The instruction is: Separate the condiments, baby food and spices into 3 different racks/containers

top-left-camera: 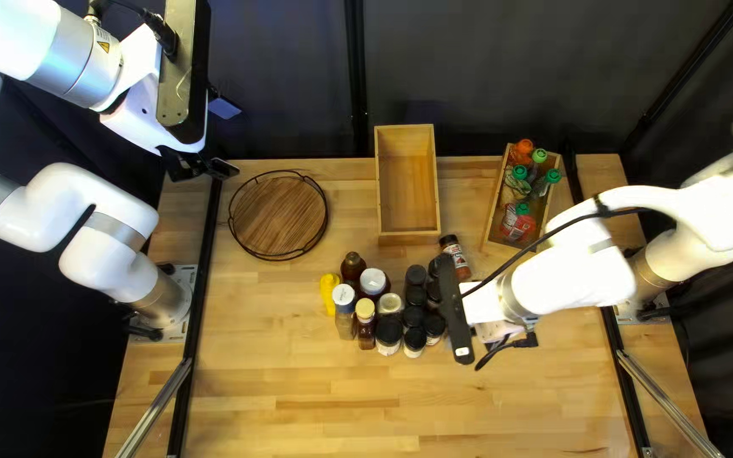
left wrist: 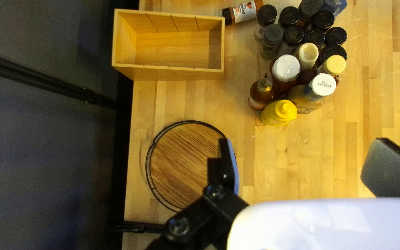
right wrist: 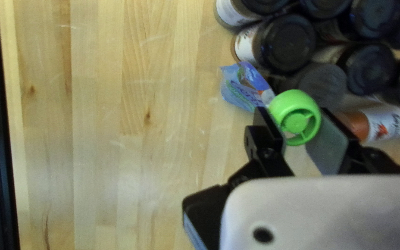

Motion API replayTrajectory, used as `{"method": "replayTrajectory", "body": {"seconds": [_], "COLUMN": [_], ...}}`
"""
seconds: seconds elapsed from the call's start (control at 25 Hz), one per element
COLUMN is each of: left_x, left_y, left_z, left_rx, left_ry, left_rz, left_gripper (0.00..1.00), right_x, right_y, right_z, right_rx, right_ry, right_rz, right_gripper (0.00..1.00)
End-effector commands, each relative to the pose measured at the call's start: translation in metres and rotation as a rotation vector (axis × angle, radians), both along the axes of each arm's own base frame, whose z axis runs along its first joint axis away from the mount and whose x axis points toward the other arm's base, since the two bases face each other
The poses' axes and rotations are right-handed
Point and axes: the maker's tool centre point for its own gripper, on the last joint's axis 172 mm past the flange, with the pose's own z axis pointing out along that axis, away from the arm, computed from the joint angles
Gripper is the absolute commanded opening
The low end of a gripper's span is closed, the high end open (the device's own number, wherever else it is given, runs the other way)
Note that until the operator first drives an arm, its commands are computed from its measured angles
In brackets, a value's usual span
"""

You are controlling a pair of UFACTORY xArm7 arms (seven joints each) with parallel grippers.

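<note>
While a dark curtain hangs behind, one pale wooden table spreads out in front of me, two white arms bent in over it. The left arm holds its gripper high by the far left corner, its fingers spread wide; the right arm reaches inward, its gripper low beside the bottles, fingers drawn narrow. I count three containers: one round wire-rimmed tray, one wooden box in the middle, and one slanted wooden crate with at least five capped pouches. Between them and the near edge stand six condiment-side pieces, two white-capped bottles, one brown bottle, one yellow squeeze bottle, one yellow-capped bottle, one cream-lidded jar, plus nine dark-lidded jars. One spice bottle lies sideways. Smallest, one blue pouch is gripped at its green cap by the right fingers.
</note>
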Motion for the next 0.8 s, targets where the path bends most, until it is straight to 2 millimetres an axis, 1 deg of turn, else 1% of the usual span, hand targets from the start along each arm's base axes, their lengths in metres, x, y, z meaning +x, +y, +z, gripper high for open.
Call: {"method": "replayTrajectory", "body": {"seconds": [0.04, 0.2, 0.24, 0.28, 0.36, 0.44, 0.52, 0.64, 0.8], "left_x": [0.000, 0.000, 0.000, 0.000, 0.000, 0.000, 0.000, 0.000, 0.000], "left_y": [0.000, 0.000, 0.000, 0.000, 0.000, 0.000, 0.000, 0.000, 0.000], "left_z": [0.000, 0.000, 0.000, 0.000, 0.000, 0.000, 0.000, 0.000, 0.000], "left_rx": [0.000, 0.000, 0.000, 0.000, 0.000, 0.000, 0.000, 0.000, 0.000], "left_ry": [0.000, 0.000, 0.000, 0.000, 0.000, 0.000, 0.000, 0.000, 0.000], "left_rz": [0.000, 0.000, 0.000, 0.000, 0.000, 0.000, 0.000, 0.000, 0.000], "left_gripper": [1.00, 1.00, 1.00, 1.00, 1.00, 1.00, 1.00, 1.00, 1.00], "right_x": [-0.044, -0.076, -0.090, -0.099, -0.117, -0.133, -0.143, -0.158, -0.167], "right_y": [-0.044, -0.080, -0.095, -0.104, -0.120, -0.132, -0.140, -0.159, -0.179], "right_z": [0.029, 0.033, 0.032, 0.030, 0.027, 0.024, 0.023, 0.023, 0.020], "right_rx": [-0.004, -0.027, -0.035, -0.041, -0.048, -0.052, -0.056, -0.067, -0.092], "right_ry": [0.015, 0.027, 0.032, 0.039, 0.052, 0.065, 0.079, 0.096, 0.106], "right_rz": [-0.041, -0.092, -0.112, -0.125, -0.143, -0.153, -0.154, -0.154, -0.150], "right_gripper": [0.00, 0.00, 0.00, 0.00, 0.00, 0.00, 0.00, 0.00, 0.00]}}
